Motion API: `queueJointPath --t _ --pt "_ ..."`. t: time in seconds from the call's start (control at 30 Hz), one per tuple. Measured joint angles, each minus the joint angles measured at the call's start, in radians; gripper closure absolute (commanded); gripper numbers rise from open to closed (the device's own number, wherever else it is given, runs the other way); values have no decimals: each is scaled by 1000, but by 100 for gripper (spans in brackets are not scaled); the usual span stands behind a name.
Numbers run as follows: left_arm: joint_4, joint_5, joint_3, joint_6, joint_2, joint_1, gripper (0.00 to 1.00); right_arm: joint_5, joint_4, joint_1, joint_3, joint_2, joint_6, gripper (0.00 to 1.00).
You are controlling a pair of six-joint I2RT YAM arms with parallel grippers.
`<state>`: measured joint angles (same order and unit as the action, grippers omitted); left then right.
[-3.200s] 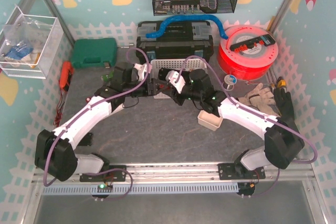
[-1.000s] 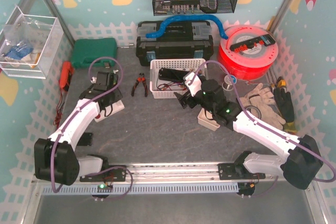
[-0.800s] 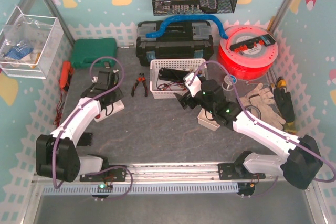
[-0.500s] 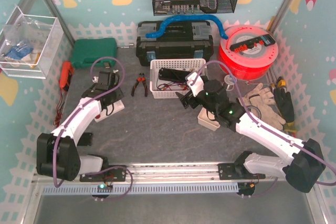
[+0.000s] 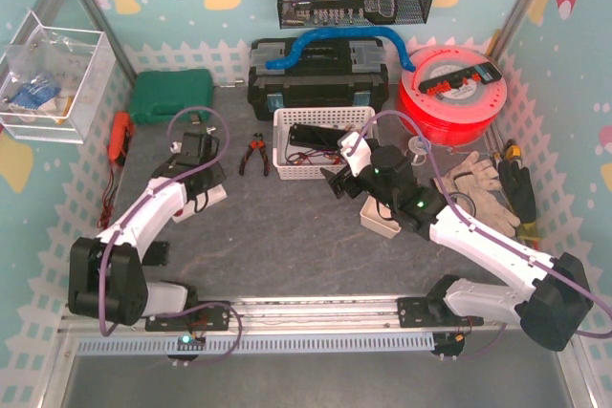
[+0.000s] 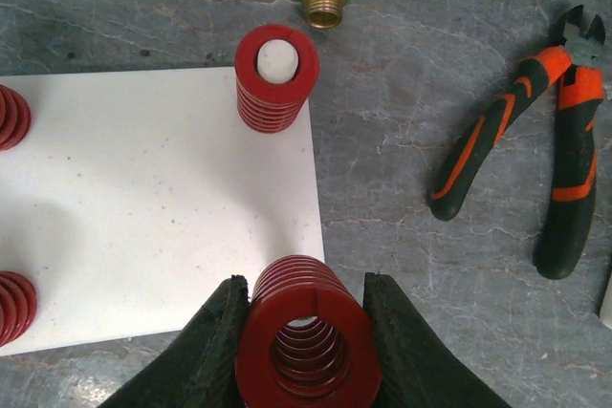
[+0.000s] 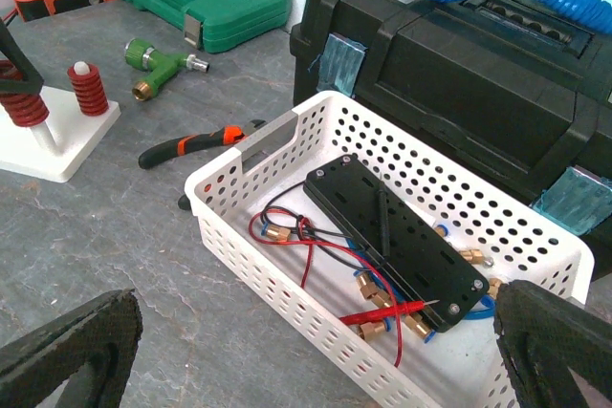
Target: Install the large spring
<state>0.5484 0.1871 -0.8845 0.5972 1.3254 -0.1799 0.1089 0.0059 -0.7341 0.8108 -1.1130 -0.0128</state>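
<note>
The left arm has been swung away from the basket (image 7: pixel 249 236) to the white plate (image 6: pixel 143 217), and it is still being moved slowly. The large spring (image 6: pixel 304 284) is clenched in the left gripper (image 6: pixel 306 291) over one corner of the plate. Seating is judged close but not yet done. Another red spring (image 6: pixel 277 78) is already set on a peg at the next corner. The right gripper (image 7: pixel 316 332) is held wide and empty, well away from the plate. Pliers (image 6: pixel 535 160) are left beside the plate on the grey marbled desk (image 6: pixel 402 236), which is ringed by teal walls (image 5: pixel 29 236).
</note>
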Motion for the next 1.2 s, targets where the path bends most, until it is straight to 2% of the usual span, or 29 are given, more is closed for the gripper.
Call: queueJointPath --t 0.33,0.53,0.67,0.73,0.77,0.8,1.0,1.2 --pt "-15 -3 0 -6 81 -1 48 0 -22 0 0 4 -4 1" --pt "-15 -4 -2 -13 68 -4 36 17 -28 0 -16 39 -68 1" --pt "-18 -3 -26 -31 36 -8 28 120 -29 0 -36 60 -118 1" --pt "-42 -1 -44 -53 9 -13 19 192 -30 7 -40 61 -131 1" --pt "-65 0 -50 -66 -10 -18 5 223 -31 18 -41 61 -134 1" --pt "-92 0 -51 -81 -30 -20 1 252 -30 36 -42 61 -135 1" --pt "-373 -40 22 -215 -164 -36 1 374 28 230 -83 85 -134 1" --pt "-735 -87 285 -412 -257 -64 1 407 215 377 -302 160 -82 0"
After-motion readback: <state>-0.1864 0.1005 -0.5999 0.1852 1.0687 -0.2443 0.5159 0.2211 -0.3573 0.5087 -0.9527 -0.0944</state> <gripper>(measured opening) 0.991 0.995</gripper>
